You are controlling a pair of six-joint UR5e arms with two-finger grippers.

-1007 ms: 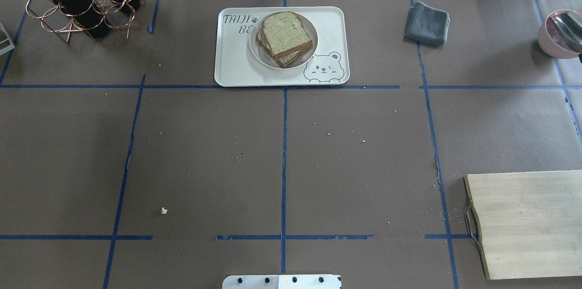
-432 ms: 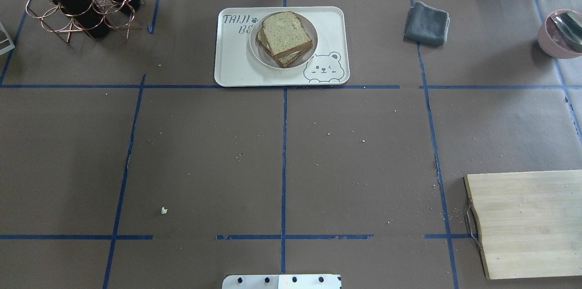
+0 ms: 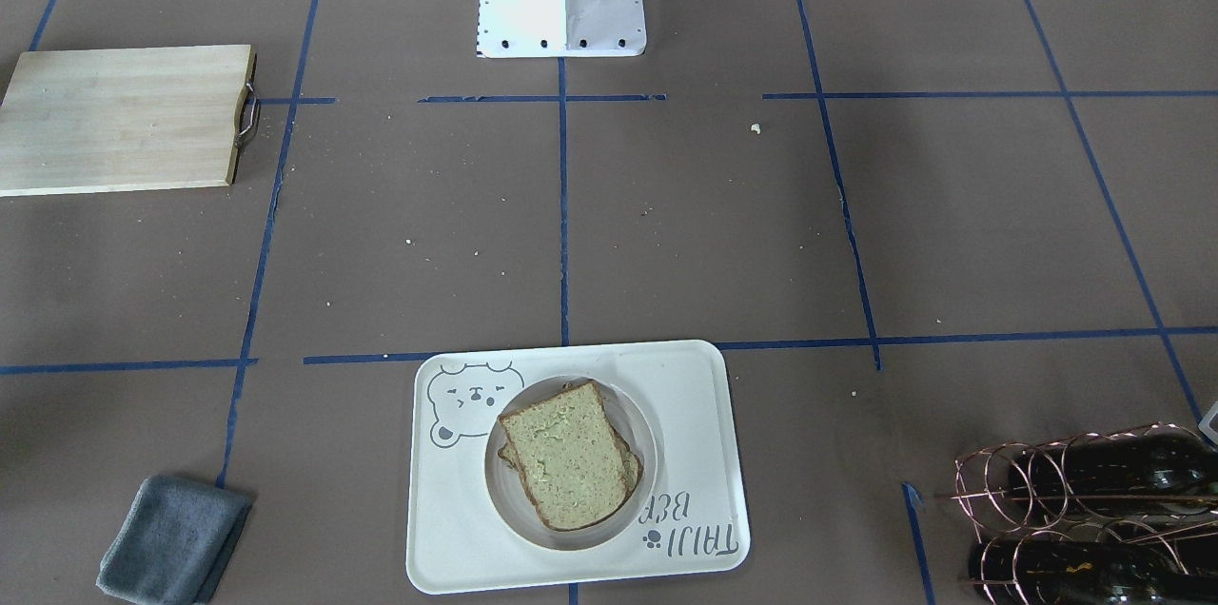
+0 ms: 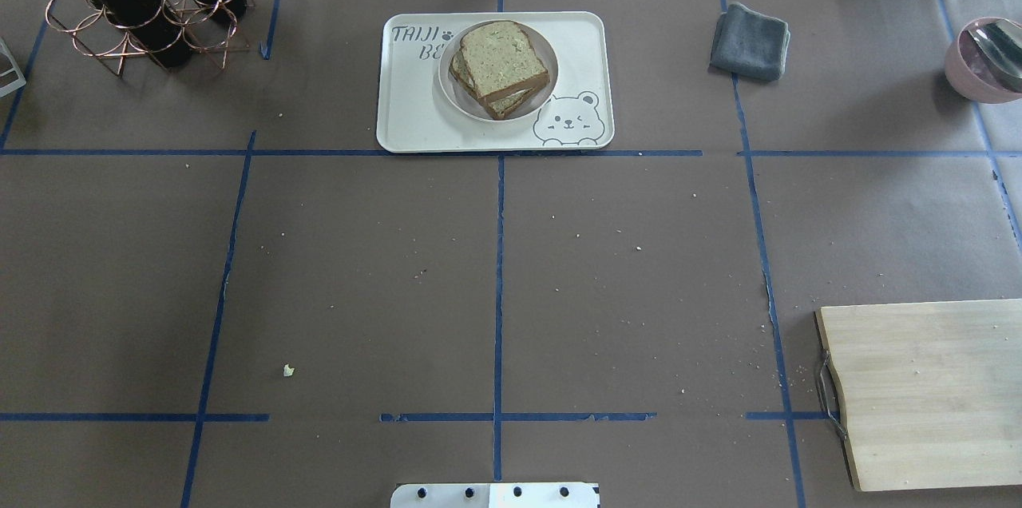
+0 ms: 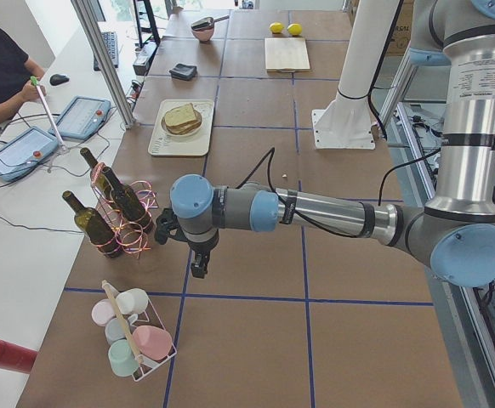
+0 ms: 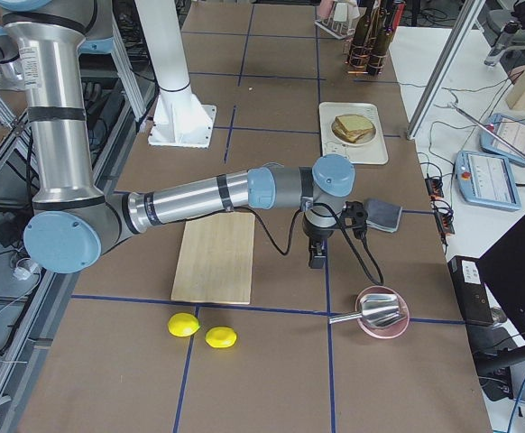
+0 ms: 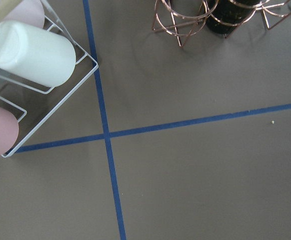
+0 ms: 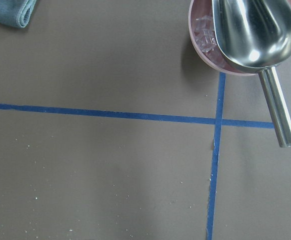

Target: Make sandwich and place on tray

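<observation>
The sandwich (image 4: 503, 65), two tan bread slices stacked on a small round white plate (image 4: 445, 86), sits on the cream bear-face tray (image 4: 415, 113) at the far middle of the table. It also shows in the front-facing view (image 3: 568, 456) on the tray (image 3: 695, 396). No egg shows between the slices. My left gripper (image 5: 198, 263) hangs far off over the table's left end, near the bottle rack. My right gripper (image 6: 317, 262) hangs over the right end near the pink bowl. I cannot tell whether either is open or shut.
A copper rack with wine bottles (image 4: 136, 5) stands at the far left, and a wire rack of cups (image 7: 30, 55) beyond it. A grey cloth (image 4: 749, 41), a pink bowl with a metal scoop (image 8: 250, 35) and a wooden cutting board (image 4: 926, 392) are on the right. Two lemons (image 6: 199, 329) lie past the board.
</observation>
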